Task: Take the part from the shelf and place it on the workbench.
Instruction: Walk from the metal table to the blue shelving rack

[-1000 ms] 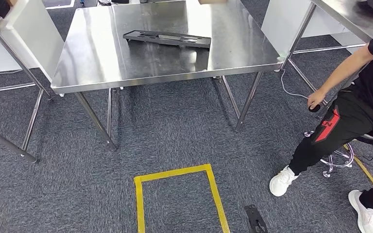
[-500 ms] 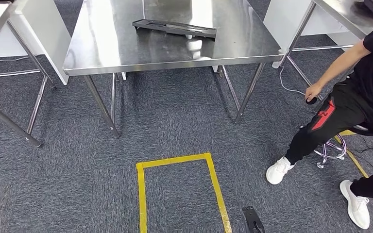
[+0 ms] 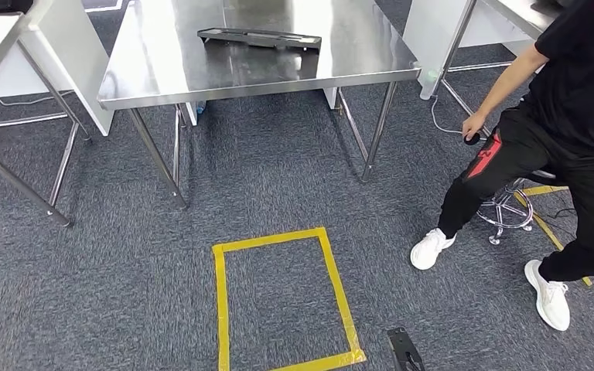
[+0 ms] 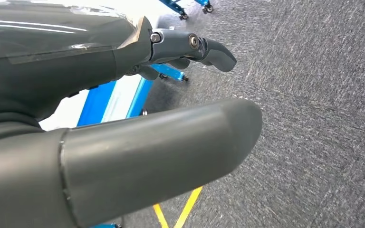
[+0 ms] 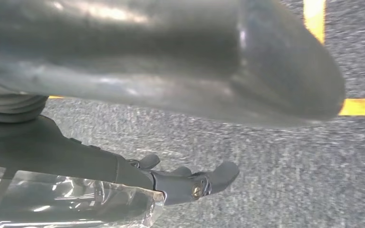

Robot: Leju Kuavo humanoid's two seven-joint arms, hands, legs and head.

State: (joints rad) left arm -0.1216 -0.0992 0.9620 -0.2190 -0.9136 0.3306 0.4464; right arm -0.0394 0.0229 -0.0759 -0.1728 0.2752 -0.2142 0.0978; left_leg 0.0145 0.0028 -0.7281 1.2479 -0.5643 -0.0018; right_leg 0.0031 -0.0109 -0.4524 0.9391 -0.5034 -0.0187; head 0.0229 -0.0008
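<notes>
On the steel workbench (image 3: 162, 73), near its middle, the long dark part (image 3: 259, 37) is lying flat. Left hand (image 4: 138, 90) is hanging over grey carpet (image 3: 278, 185), fingers apart, holding nothing. Right hand (image 5: 171, 118) is likewise hanging with fingers spread and nothing in them, close above yellow floor tape (image 3: 220, 301). Beside the bench, a person (image 3: 557, 131) is sitting on a stool (image 3: 506, 212).
</notes>
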